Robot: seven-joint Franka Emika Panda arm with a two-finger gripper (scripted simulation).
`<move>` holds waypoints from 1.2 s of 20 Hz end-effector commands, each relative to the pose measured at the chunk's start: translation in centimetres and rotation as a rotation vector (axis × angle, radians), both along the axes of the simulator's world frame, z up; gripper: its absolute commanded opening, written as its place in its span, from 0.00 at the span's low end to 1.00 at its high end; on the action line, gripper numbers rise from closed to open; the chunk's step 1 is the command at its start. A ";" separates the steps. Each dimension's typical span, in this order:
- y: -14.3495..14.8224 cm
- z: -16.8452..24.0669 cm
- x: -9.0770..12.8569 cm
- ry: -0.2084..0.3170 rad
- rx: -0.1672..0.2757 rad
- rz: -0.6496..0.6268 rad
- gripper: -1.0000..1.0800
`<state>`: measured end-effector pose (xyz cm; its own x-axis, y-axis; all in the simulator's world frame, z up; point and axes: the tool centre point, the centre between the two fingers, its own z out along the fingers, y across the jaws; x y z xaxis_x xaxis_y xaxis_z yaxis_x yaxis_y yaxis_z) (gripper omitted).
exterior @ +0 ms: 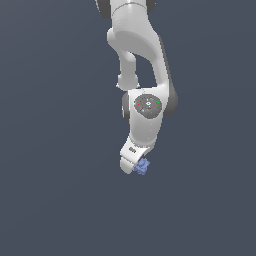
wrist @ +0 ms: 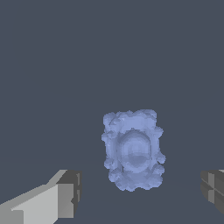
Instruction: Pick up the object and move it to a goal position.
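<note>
The object is a small periwinkle-blue lump with a bumpy rim and a smooth rounded centre, lying on the dark grey ground. In the exterior view the object peeks out just to the exterior view's right of the white hand's lower end. My gripper is open: one finger and the other finger stand wide apart, with the object between them and a gap on each side. In the exterior view the gripper hangs low over the object, its fingers mostly hidden by the hand.
The white arm comes down from the top of the exterior view. Plain dark grey ground fills everything around it.
</note>
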<state>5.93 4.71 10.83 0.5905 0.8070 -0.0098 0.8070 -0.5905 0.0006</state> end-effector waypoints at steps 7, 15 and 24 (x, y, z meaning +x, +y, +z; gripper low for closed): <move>0.6 -0.5 0.7 -0.005 0.008 0.095 0.96; 0.6 -1.2 0.7 -0.005 0.008 0.097 0.96; 0.6 -5.3 0.6 -0.005 0.008 0.102 0.96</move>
